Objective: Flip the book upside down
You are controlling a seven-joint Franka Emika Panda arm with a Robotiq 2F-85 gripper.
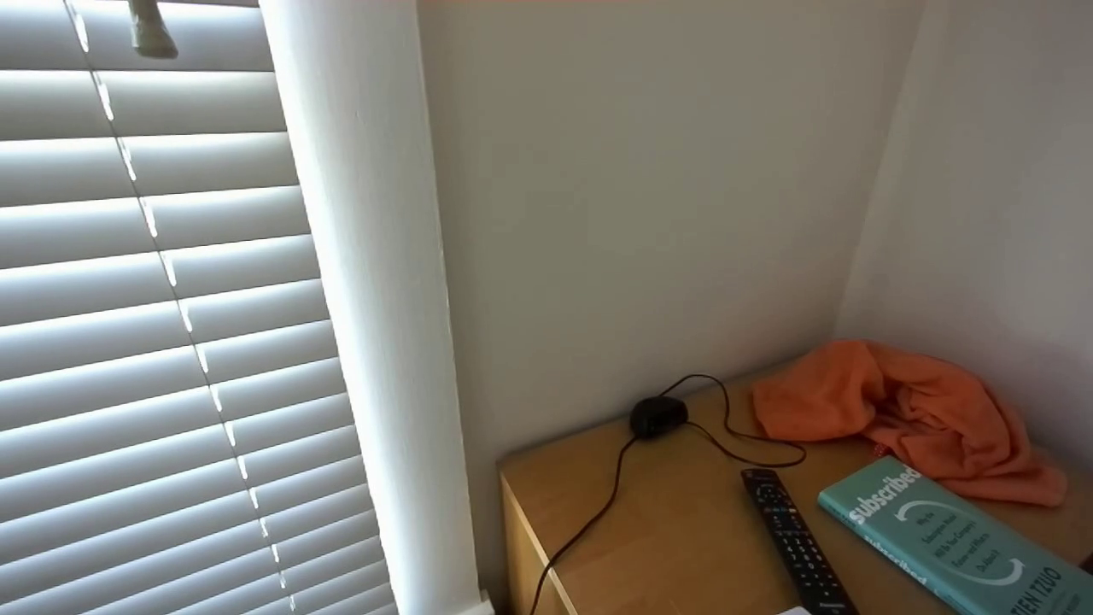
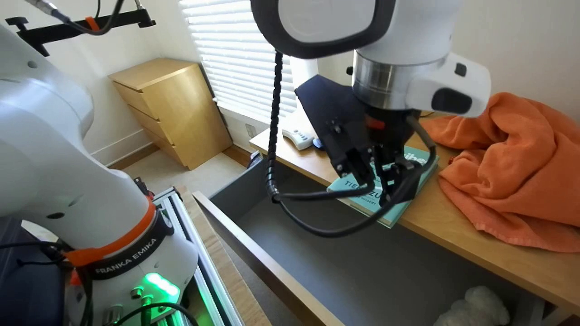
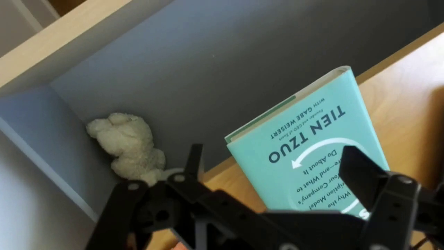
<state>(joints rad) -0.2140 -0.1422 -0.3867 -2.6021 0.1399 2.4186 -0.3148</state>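
The teal book "subscribed" (image 1: 965,538) lies flat on the wooden dresser top, its title cover facing up. In an exterior view (image 2: 364,201) its author end reaches over the dresser's front edge, above the open drawer. In the wrist view the book (image 3: 256,149) shows its author's name and white arrows, with its title end hidden by my gripper. My gripper (image 3: 272,152) is open with nothing between its fingers; one finger is in line with the cover, the other lies beyond the book's side. In an exterior view my gripper (image 2: 380,185) points down above the book.
The grey drawer (image 2: 294,235) stands pulled out below the book, with a white plush toy (image 3: 128,142) inside. An orange cloth (image 2: 530,167) lies beside the book. A black remote (image 1: 794,538), a black corded device (image 1: 657,417) and a white device (image 2: 299,138) are on the dresser.
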